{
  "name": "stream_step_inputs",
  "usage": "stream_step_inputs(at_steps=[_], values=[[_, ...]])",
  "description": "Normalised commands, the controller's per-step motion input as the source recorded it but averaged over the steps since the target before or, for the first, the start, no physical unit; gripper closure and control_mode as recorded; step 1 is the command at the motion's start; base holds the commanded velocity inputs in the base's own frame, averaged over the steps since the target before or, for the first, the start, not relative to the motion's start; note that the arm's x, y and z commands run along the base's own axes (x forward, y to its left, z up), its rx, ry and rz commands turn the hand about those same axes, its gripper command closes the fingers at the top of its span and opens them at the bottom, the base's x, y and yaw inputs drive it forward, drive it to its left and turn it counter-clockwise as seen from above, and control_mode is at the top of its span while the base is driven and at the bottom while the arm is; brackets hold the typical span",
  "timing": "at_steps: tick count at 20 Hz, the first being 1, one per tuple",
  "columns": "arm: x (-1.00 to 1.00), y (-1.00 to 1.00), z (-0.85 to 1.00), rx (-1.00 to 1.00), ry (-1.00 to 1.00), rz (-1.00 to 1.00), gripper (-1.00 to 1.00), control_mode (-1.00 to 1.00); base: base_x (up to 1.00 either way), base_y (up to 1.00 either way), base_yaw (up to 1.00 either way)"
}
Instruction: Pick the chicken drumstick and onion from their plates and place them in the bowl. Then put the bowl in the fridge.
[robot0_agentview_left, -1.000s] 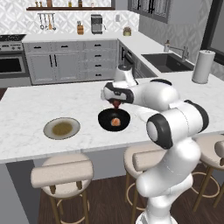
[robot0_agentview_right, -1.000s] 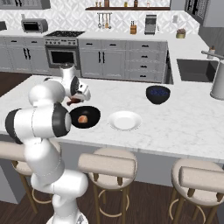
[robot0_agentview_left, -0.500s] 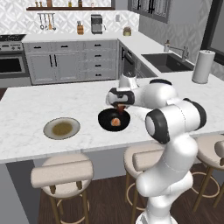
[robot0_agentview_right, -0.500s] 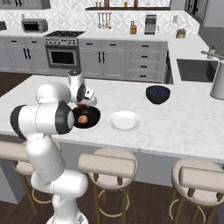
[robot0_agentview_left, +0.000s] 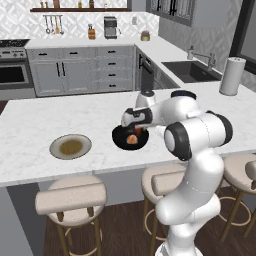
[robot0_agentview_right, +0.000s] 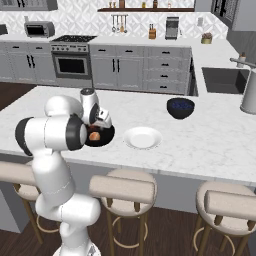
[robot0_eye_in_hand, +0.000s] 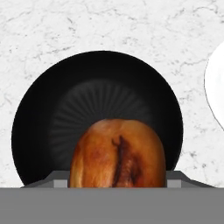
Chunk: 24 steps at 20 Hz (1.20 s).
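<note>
The orange-brown chicken drumstick (robot0_eye_in_hand: 117, 155) hangs thin end down, just over the middle of the glossy black bowl (robot0_eye_in_hand: 39, 118). My gripper (robot0_agentview_left: 132, 129) points straight down at the bowl and is shut on the drumstick, which covers the fingertips in the hand view. From the right base view the gripper (robot0_agentview_right: 95, 129) sits low at the bowl (robot0_agentview_right: 106, 137), with the drumstick (robot0_agentview_right: 94, 135) inside the rim. The grey-olive plate (robot0_agentview_left: 70, 146) and the white plate (robot0_agentview_right: 142, 137) both lie bare. The onion is in the black bowl. The fridge is out of view.
A dark bowl with blue contents (robot0_agentview_right: 180, 107) stands further back on the island. A paper towel roll (robot0_agentview_left: 230, 76) and the sink (robot0_agentview_left: 189, 70) are at the far right. Stools (robot0_agentview_left: 72, 197) line the island's near edge.
The hand has come down over the black bowl, bringing the drumstick lower, and the arm's elbow has swung round. The bowl and both plates have stayed put.
</note>
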Motion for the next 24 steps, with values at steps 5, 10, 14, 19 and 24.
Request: stream_step_inputs(at_steps=[5, 10, 14, 19, 24], values=[[0.00, 0.00, -0.29, 0.00, 0.02, 0.00, 1.00, -1.00, 0.00, 0.00, 0.00], [0.00, 0.00, -0.17, 0.00, 0.01, 0.00, 1.00, -1.00, 0.00, 0.00, 0.00], [0.00, 0.00, -0.03, 0.00, 0.02, 0.00, -1.00, -1.00, 0.00, 0.00, 0.00], [0.05, 0.00, -0.01, 0.00, 0.00, 0.00, -1.00, -1.00, 0.00, 0.00, 0.00], [0.00, 0.00, 0.00, 0.00, 0.00, 0.00, -1.00, -1.00, 0.00, 0.00, 0.00]])
